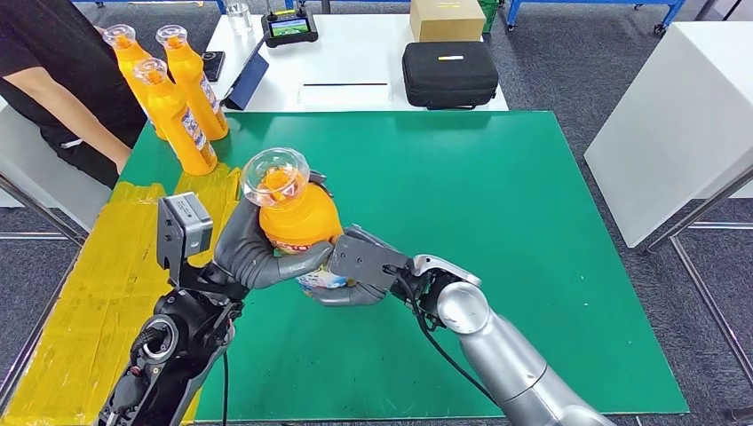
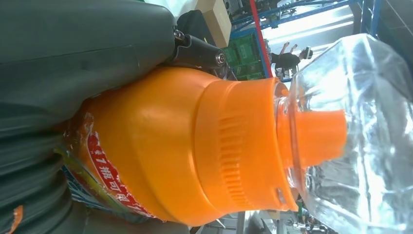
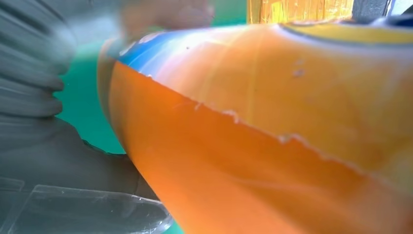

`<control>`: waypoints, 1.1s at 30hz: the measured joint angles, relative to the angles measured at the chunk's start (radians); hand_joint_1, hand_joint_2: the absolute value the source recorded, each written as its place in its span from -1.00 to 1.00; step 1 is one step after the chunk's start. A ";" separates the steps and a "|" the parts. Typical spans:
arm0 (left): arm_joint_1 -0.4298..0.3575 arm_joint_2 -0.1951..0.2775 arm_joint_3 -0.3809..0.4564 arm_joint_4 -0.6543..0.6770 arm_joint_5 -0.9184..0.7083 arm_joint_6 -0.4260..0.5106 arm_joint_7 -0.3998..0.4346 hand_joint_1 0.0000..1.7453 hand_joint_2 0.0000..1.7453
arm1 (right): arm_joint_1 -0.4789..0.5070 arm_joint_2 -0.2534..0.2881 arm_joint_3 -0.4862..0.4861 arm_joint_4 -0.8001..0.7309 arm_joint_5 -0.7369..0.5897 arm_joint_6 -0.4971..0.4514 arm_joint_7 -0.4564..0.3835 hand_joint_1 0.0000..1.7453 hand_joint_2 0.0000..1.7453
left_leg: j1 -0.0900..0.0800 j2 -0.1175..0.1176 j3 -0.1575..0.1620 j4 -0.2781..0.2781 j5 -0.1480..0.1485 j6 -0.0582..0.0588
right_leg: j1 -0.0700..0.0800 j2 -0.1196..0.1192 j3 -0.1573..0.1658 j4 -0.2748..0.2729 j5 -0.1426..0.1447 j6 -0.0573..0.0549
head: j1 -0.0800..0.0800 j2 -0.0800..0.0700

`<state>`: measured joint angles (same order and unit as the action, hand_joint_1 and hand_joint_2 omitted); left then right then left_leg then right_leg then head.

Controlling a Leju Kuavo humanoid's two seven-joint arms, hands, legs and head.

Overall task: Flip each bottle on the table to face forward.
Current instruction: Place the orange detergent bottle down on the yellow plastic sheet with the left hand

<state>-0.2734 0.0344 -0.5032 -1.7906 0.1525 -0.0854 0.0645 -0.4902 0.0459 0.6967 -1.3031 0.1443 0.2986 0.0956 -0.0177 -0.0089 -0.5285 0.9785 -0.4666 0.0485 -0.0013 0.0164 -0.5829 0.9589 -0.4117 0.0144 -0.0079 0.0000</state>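
Now, line by line:
Held bottle (image 1: pixel 297 217): orange, upright or nearly so, lifted above the green mat (image 1: pixel 497 231), held by the left hand near the robot's edge of the table.
Clear cap (image 1: pixel 275 176): transparent dome over an orange spout, pointing up toward the head camera; seen large and glassy in the left wrist view (image 2: pixel 360 131).
Ribbed collar (image 2: pixel 243 146): orange, below the spout, free of fingers.
Label (image 2: pixel 104 170): red band with white print, partly hidden under the left hand; colourful lower strip peeking out between the two hands in the head view.
Left hand (image 1: pixel 257 253): wrapped around the bottle's body from the left, grey thumb across the front, holding firmly.
Right hand (image 1: pixel 360 271): close to the bottle's lower part on the right, fingers opening, letting go and pulling away.
Right wrist view: orange bottle wall (image 3: pixel 272 161) very close and blurred, grey thumb (image 3: pixel 58 161) against it, green mat behind.
Other bottles (image 1: pixel 178 98): three, orange with clear caps, standing upright in a tight cluster at the far left corner of the mat, well apart from the held one.
Yellow strip (image 1: pixel 84 293): along the left side of the mat.
Person (image 1: pixel 62 80): dark shirt, standing at the far left, forearm near the cluster.
White table (image 1: pixel 355 62): behind the mat, bearing a black case (image 1: pixel 449 74), a cardboard box (image 1: pixel 447 18) and a small screen device (image 1: pixel 289 27).
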 joint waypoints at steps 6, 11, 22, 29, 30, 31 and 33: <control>0.004 0.001 0.000 0.004 -0.005 0.000 -0.001 1.00 1.00 | -0.001 0.000 -0.002 0.000 0.005 0.002 0.000 -1.00 -1.00 | 0.000 0.000 0.000 0.000 0.000 0.000 | 0.000 0.000 0.000 0.000 0.000 0.000 | 0.000 0.000; 0.004 0.001 0.000 0.004 -0.012 0.003 -0.001 1.00 1.00 | -0.003 -0.001 -0.004 0.000 -0.005 0.013 0.000 -1.00 -1.00 | 0.000 0.000 0.000 0.000 0.000 0.000 | 0.000 0.000 0.000 0.000 0.000 0.000 | 0.000 0.000; 0.020 0.001 -0.007 -0.018 -0.241 0.099 -0.012 1.00 1.00 | 0.003 -0.028 -0.008 -0.004 0.012 0.020 -0.008 -1.00 -1.00 | 0.000 0.000 0.000 0.000 0.000 0.000 | 0.000 0.000 0.000 0.000 0.000 0.000 | 0.000 0.000; 0.065 0.000 0.012 -0.065 -0.446 0.169 -0.012 1.00 1.00 | 0.041 -0.060 -0.041 -0.030 0.055 0.028 -0.047 -1.00 -1.00 | 0.000 0.000 0.000 0.000 0.000 0.000 | 0.000 0.000 -0.001 0.000 0.000 0.000 | 0.000 0.000; 0.077 0.000 0.025 -0.072 -0.479 0.180 -0.014 1.00 1.00 | 0.054 -0.071 -0.051 -0.039 0.068 0.026 -0.058 -1.00 -1.00 | 0.000 0.000 0.000 0.000 0.000 0.000 | 0.000 0.000 -0.001 0.000 0.000 0.000 | 0.000 0.000; 0.090 0.000 0.043 -0.080 -0.512 0.192 -0.016 1.00 1.00 | 0.069 -0.083 -0.064 -0.051 0.083 0.022 -0.069 -1.00 -1.00 | 0.000 0.000 0.000 0.000 0.000 0.000 | 0.000 0.000 -0.001 0.000 0.000 0.000 | 0.000 0.000; 0.118 0.000 0.085 -0.093 -0.571 0.210 -0.025 1.00 1.00 | 0.109 -0.107 -0.095 -0.085 0.110 0.013 -0.085 -1.00 -1.00 | 0.000 0.000 0.000 0.000 0.000 0.000 | 0.000 0.000 -0.001 0.000 0.000 0.000 | 0.000 0.000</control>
<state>-0.1556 0.0340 -0.4178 -1.8840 -0.4181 0.1250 0.0399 -0.3809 -0.0616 0.6015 -1.3884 0.2547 0.3115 0.0108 -0.0178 -0.0090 -0.5288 0.9785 -0.4668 0.0486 -0.0012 0.0164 -0.5836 0.9586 -0.4118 0.0144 -0.0081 0.0000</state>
